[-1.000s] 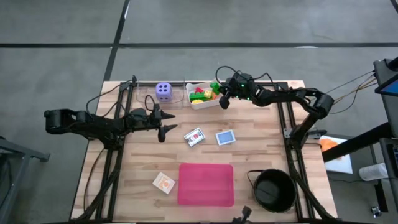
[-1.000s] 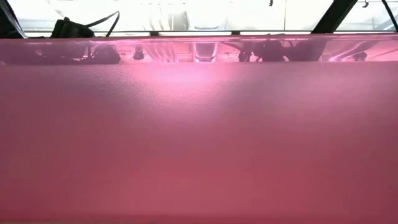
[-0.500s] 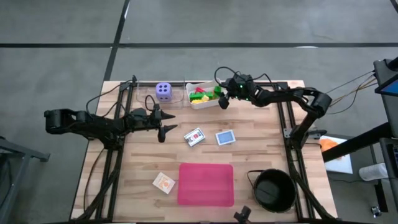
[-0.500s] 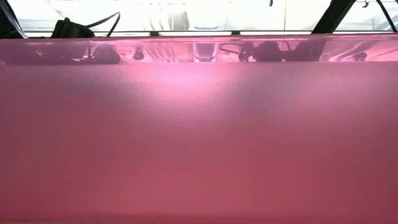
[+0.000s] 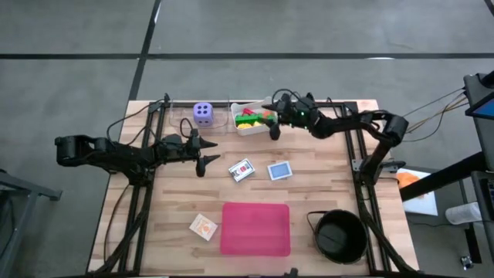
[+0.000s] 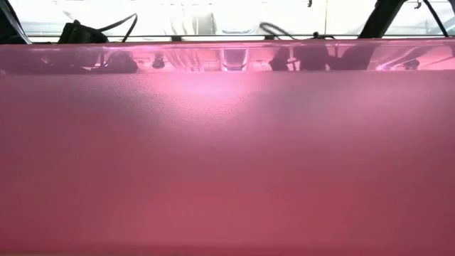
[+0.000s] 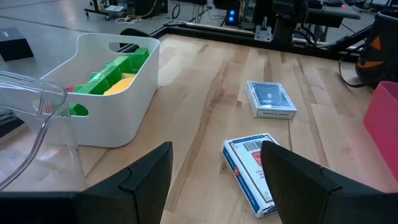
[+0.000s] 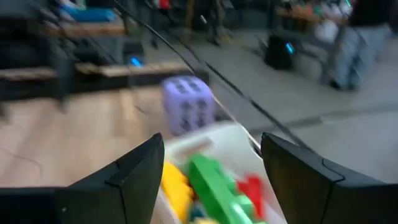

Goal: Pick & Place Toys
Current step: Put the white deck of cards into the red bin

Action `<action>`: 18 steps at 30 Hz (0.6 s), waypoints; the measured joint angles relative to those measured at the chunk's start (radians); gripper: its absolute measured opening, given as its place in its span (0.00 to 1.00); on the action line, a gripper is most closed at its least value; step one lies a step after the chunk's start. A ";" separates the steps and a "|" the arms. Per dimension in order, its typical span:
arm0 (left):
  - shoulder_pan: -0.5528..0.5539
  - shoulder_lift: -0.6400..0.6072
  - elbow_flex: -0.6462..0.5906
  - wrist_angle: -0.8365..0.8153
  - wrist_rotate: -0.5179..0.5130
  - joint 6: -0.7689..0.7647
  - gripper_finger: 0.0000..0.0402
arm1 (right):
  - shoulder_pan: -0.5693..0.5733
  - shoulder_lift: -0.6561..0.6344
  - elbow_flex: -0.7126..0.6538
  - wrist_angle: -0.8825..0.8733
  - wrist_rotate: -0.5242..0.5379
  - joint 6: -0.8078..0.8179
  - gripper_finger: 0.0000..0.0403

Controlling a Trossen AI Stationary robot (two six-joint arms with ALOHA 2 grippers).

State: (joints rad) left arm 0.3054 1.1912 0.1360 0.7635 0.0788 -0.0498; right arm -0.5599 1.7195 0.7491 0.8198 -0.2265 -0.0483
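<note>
The white tub (image 5: 248, 123) stands at the far middle and holds green (image 8: 211, 180), yellow (image 8: 173, 185) and red (image 8: 251, 188) blocks. The purple die (image 5: 203, 113) rests in the clear container to its left. My right gripper (image 5: 271, 125) hovers open over the tub's right end, holding nothing. On the table lie a white card (image 5: 241, 170), a blue card (image 5: 279, 171) and an orange card (image 5: 204, 226). My left gripper (image 5: 209, 154) waits open, left of the white card (image 7: 252, 175).
The pink bin (image 5: 255, 228) lies at the near middle and fills almost the whole low view (image 6: 227, 156). A black bowl (image 5: 340, 235) stands at the near right. A clear container (image 7: 31, 118) sits beside the tub. Bare wood lies between the cards and the tub.
My right gripper has opened over the tub's right end and shifted a little toward the table's left. A green block that was at its fingers now lies among the blocks in the tub.
</note>
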 joint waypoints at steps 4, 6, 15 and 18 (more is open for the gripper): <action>0.000 0.000 0.000 0.000 0.000 0.000 0.61 | 0.057 -0.001 -0.056 0.119 -0.011 -0.007 0.66; 0.000 0.000 0.000 0.000 0.000 0.000 0.61 | 0.083 -0.002 -0.090 0.165 -0.018 -0.009 0.66; 0.000 0.000 0.000 -0.002 -0.001 0.016 0.61 | 0.150 -0.119 -0.309 0.295 -0.085 0.058 0.66; 0.000 0.000 0.000 0.002 0.000 0.016 0.61 | 0.161 -0.209 -0.396 0.296 -0.067 0.077 0.66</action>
State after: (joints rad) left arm 0.3058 1.1909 0.1362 0.7656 0.0784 -0.0341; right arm -0.3989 1.5106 0.3531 1.1153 -0.2937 0.0288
